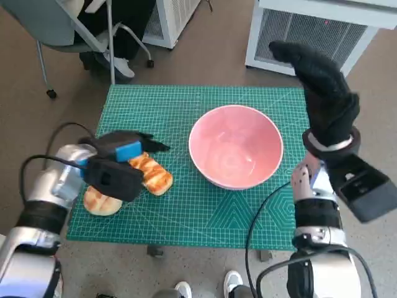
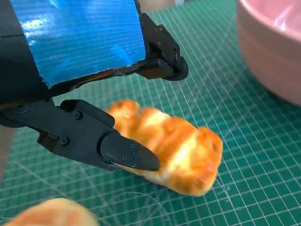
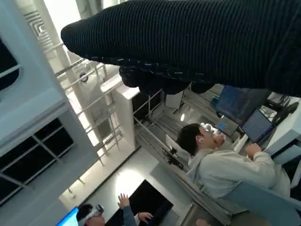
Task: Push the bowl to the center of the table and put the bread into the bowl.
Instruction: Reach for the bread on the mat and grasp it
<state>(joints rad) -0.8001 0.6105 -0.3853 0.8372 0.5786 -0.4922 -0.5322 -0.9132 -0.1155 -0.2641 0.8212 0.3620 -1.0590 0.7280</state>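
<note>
The golden-brown, ridged bread [image 2: 169,153] lies on the green cutting mat [image 1: 186,211] left of the empty pink bowl [image 1: 236,146], between the spread fingers [image 2: 127,155] of the left hand [image 1: 118,164], beside a second bun [image 1: 100,202], while the right hand [image 1: 322,93] hovers raised, holding nothing.

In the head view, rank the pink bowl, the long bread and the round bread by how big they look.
1. pink bowl, clearly largest.
2. long bread and round bread: look alike, both partly hidden under the left hand, so unranked.
</note>
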